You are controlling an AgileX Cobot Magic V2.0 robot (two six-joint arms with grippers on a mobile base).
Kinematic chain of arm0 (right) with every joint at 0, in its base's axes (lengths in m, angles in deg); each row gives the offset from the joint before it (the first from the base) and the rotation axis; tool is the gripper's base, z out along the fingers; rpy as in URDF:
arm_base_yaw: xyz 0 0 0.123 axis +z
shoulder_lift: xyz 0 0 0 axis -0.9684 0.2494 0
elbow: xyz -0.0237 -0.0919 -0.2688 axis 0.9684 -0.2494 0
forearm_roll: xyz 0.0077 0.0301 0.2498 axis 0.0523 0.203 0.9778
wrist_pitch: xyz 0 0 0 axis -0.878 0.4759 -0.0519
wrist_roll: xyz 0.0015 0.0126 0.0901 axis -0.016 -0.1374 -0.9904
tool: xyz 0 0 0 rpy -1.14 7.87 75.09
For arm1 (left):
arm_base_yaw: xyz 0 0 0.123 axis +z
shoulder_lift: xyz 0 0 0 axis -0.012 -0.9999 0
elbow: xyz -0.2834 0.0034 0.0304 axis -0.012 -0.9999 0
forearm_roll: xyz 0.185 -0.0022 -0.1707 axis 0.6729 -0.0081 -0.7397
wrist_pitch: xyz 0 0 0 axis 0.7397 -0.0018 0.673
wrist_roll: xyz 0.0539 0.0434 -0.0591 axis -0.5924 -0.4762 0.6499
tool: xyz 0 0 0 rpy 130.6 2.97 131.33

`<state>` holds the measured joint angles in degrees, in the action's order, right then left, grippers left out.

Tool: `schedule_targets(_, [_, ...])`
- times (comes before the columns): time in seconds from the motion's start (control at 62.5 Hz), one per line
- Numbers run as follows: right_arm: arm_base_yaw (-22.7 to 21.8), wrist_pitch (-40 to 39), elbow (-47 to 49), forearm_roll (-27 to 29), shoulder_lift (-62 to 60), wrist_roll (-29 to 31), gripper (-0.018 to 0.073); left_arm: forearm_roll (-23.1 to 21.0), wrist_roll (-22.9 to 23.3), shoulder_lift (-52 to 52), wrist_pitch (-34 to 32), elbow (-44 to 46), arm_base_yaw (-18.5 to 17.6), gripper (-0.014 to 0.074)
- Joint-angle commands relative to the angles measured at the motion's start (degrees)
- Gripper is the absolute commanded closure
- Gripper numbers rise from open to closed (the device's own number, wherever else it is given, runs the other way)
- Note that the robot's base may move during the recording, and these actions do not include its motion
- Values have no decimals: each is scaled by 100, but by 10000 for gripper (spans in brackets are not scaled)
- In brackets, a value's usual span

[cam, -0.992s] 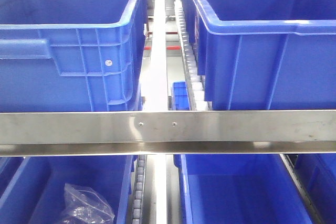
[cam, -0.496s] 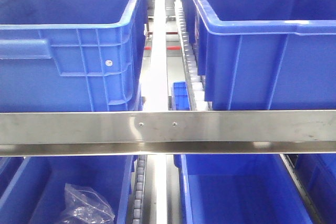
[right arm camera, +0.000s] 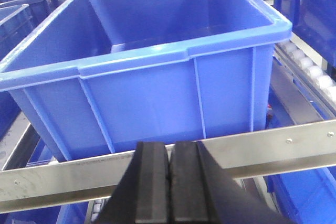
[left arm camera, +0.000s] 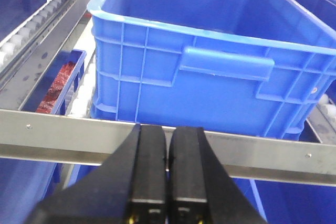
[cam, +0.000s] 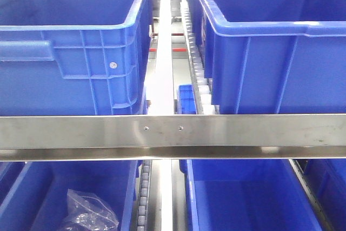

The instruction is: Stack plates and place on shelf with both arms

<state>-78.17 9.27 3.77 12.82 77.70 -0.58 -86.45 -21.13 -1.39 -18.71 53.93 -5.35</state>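
Nothing has visibly shifted in the front view since the earlier frames: two blue bins (cam: 70, 41) sit on the rack behind its steel rail (cam: 173, 133). No plates show in any view. Left gripper (left arm camera: 168, 150) hangs before the rail with jaws pressed together, empty; right gripper (right arm camera: 169, 169) likewise, jaws closed on nothing.

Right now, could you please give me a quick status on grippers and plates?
Left gripper shut, empty. Right gripper shut, empty. Plates not in view. Steel rail and blue crates directly ahead.
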Motion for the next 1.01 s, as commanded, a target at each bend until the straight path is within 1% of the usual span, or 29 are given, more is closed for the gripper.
schedule_targets(0.0, [22,-492,-4,15,-105,15,540,71,26,126,-472,-13,17,500])
schedule_targets(0.224, [22,-492,-4,15,-105,15,540,308,26,126,-588,-13,17,500])
schedule_targets(0.384, [22,-492,-4,15,-105,15,540,309,26,126,-465,-13,17,500])
schedule_targets(0.992, [22,-492,-4,15,-105,15,540,309,26,126,-465,-13,17,500])
